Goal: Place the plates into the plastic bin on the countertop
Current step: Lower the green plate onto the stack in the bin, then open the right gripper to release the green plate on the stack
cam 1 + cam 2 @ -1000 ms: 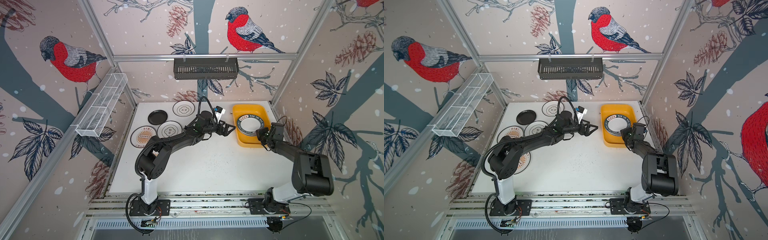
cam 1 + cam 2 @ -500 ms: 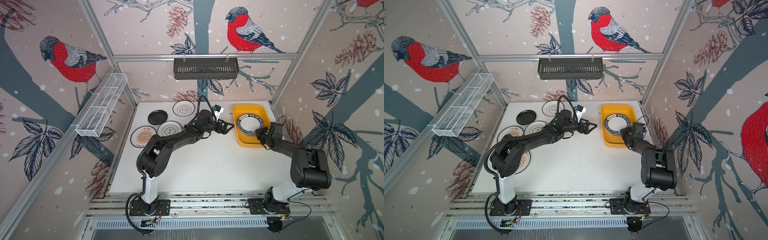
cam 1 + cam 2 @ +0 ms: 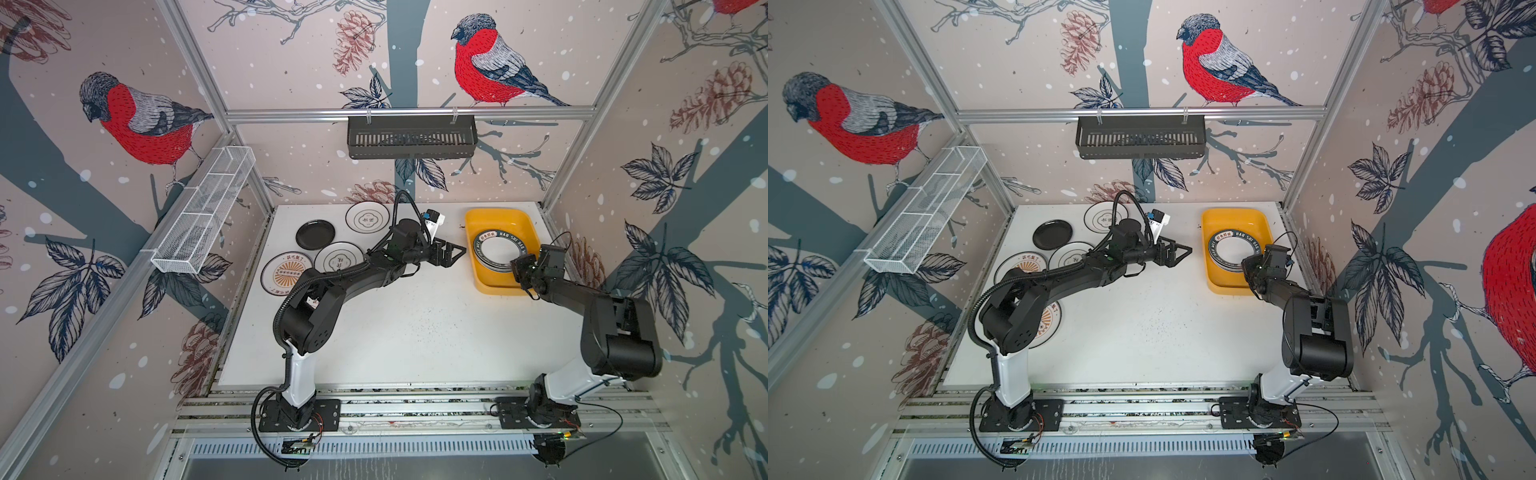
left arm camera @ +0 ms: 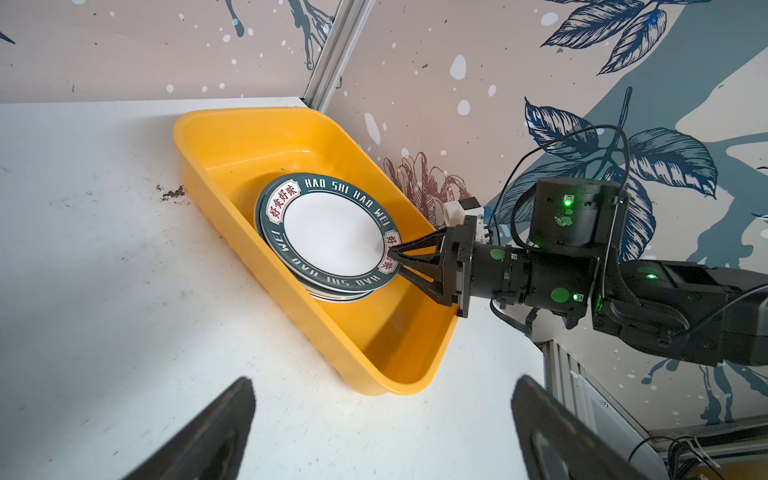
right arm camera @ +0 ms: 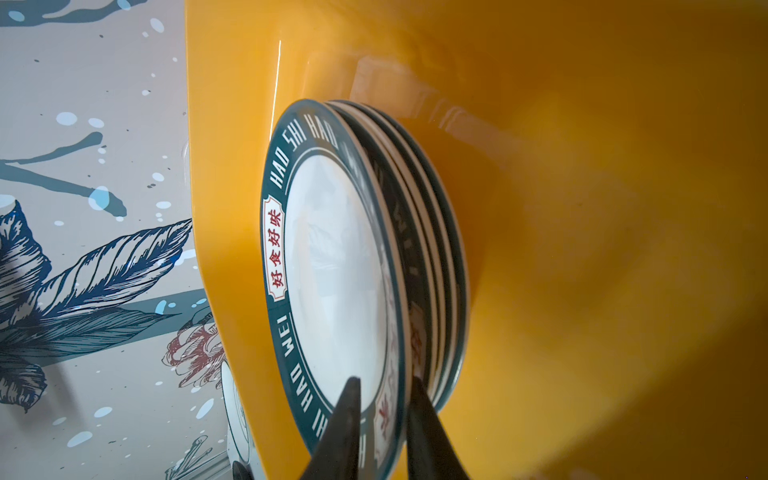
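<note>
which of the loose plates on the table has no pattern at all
The small black plate at the back left: solid black, while the other loose plates are white with printed centres.

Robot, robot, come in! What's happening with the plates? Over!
Left gripper open, hovering clear. Right gripper barely parted around top plate's rim, stack in yellow bin. More plates wait on countertop. Nothing blocking.

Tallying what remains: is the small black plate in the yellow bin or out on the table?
Out. The black plate lies flat on the countertop, far from the plastic bin, whose stack shows only green-rimmed plates.
</note>
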{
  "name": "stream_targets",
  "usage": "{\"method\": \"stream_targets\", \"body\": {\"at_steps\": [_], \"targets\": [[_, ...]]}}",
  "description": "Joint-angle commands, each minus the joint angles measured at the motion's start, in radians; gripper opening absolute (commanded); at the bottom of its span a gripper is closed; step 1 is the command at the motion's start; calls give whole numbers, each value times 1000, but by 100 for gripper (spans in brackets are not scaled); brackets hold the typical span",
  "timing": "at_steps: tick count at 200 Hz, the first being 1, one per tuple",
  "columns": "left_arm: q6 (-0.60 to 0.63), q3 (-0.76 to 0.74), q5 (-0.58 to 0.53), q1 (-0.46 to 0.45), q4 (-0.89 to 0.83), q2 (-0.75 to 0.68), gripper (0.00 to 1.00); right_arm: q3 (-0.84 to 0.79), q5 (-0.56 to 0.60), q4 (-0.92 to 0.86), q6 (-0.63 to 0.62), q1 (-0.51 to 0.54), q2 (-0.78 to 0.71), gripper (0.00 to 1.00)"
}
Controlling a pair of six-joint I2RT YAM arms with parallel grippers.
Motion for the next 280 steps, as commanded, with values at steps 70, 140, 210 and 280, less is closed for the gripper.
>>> {"method": "stream_targets", "body": {"at_steps": [70,140,210,280], "targets": [[-12,-59,7,18,39,-56,96,20,33,-43,-11,1,-27,46],[-20,-91,-10,23,42,-93,96,25,61,-70,-49,6,-90,76],[-50,-196,-90,25,42,-190,97,24,78,-96,-141,50,-217,91],[-81,-357,-187,46,36,-355,96,75,116,-132,-250,210,-291,100]]}}
